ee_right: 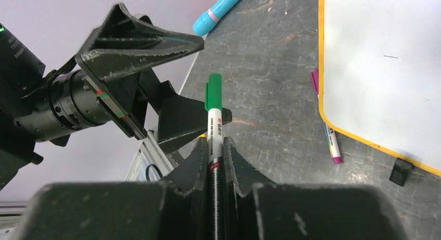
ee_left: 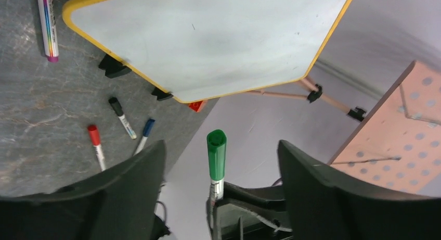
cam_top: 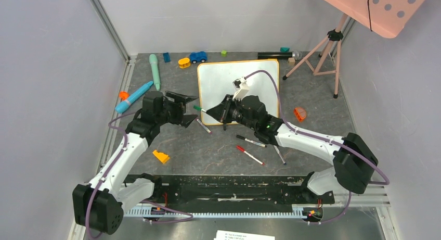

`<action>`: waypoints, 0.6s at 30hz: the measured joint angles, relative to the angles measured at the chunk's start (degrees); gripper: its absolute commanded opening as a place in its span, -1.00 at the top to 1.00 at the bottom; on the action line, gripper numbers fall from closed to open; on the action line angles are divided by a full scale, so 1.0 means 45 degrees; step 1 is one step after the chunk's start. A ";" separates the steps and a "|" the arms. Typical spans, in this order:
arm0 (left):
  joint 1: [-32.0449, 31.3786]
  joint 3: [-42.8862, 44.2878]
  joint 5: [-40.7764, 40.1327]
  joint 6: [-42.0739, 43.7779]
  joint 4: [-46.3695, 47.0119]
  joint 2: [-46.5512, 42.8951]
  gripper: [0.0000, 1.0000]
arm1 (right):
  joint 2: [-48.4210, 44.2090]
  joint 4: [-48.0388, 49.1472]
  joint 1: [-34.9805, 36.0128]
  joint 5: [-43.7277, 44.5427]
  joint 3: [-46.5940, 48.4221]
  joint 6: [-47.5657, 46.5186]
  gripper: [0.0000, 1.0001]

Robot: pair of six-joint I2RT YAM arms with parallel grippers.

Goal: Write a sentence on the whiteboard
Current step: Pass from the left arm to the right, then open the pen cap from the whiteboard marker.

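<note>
Right gripper [ee_right: 214,156] clamped on green marker [ee_right: 213,94], cap toward about 9 o'clock. Left gripper [ee_left: 221,146] spread wide, a finger each side of the cap, not touching. Whiteboard [cam_top: 218,81] stands tilted at table's 12 o'clock.

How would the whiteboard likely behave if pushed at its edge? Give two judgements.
The whiteboard looks thin and unbent, so probably stiff and light. It appears propped at a slant, clip feet on one edge, so it would likely slide or tip.
</note>
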 measured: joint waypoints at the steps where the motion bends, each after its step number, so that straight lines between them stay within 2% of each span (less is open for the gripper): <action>1: 0.0034 0.0000 0.0053 0.0019 0.0015 0.0005 -0.92 | -0.0078 -0.0131 -0.0005 0.0015 0.0000 -0.0053 1.00; 4: 0.0350 0.0005 0.0763 0.0860 0.0389 0.0092 -0.99 | -0.0510 -0.0656 -0.0097 -0.0019 0.0000 -0.0369 1.00; 9: 0.0850 0.0491 0.2686 0.3075 0.1025 0.0928 -0.94 | -0.1399 -0.2050 -0.1054 -0.1098 0.0000 -0.1205 1.00; 14: 0.0787 0.0151 0.4925 0.3599 0.3706 0.1617 -0.81 | -0.2399 -0.2511 -0.2501 -0.3036 -0.0452 -0.1549 1.00; 18: 0.0515 -0.0369 0.6426 0.3463 0.5960 0.1996 -0.72 | -0.2798 -0.2501 -0.2667 -0.4469 -0.0602 -0.1831 1.00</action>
